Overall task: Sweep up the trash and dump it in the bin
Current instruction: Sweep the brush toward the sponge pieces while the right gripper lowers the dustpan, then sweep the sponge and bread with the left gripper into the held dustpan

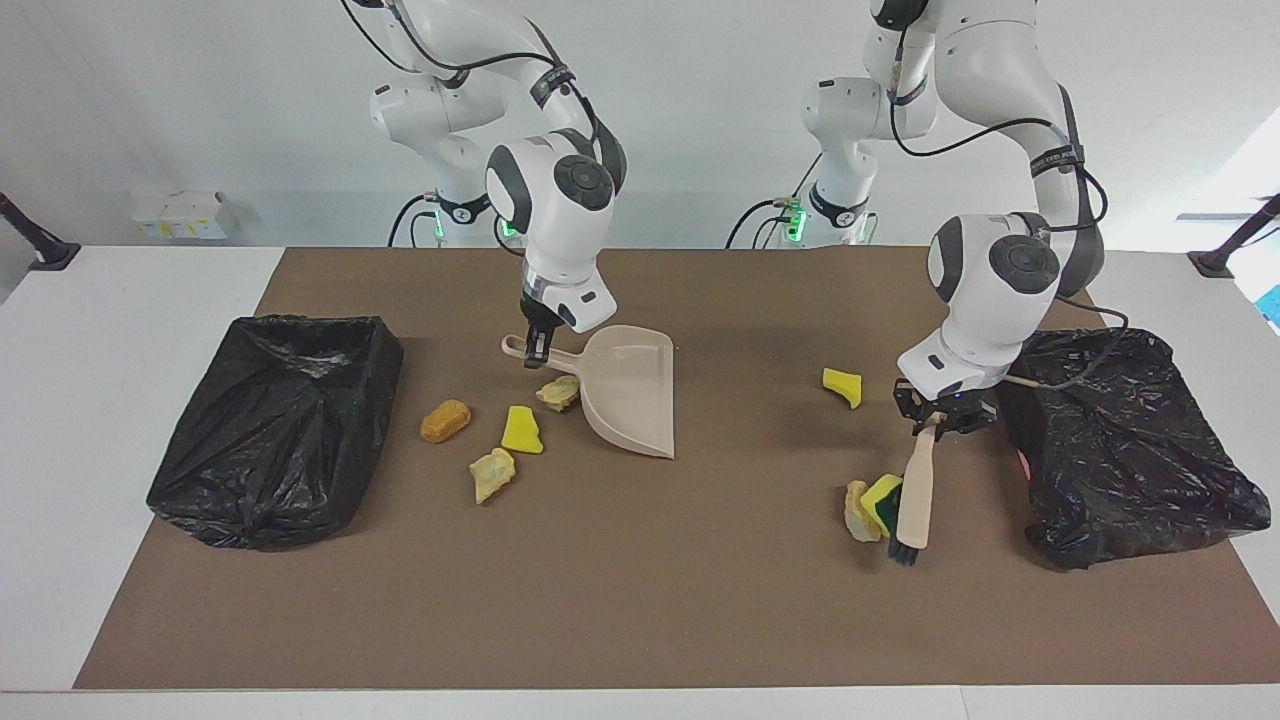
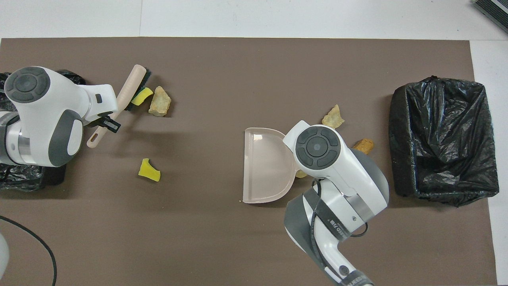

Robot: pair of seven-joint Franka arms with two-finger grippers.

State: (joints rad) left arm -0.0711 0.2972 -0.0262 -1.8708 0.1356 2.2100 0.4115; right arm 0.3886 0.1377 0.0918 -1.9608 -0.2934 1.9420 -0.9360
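White arms (image 1: 560,215) with grey joint caps, black cables, black fingers (image 1: 537,347).

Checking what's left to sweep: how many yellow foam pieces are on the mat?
3 yellow pieces. One by the brush, against a tan chunk; one alone, nearer the robots than that; one near the dustpan. The last is hidden from above.
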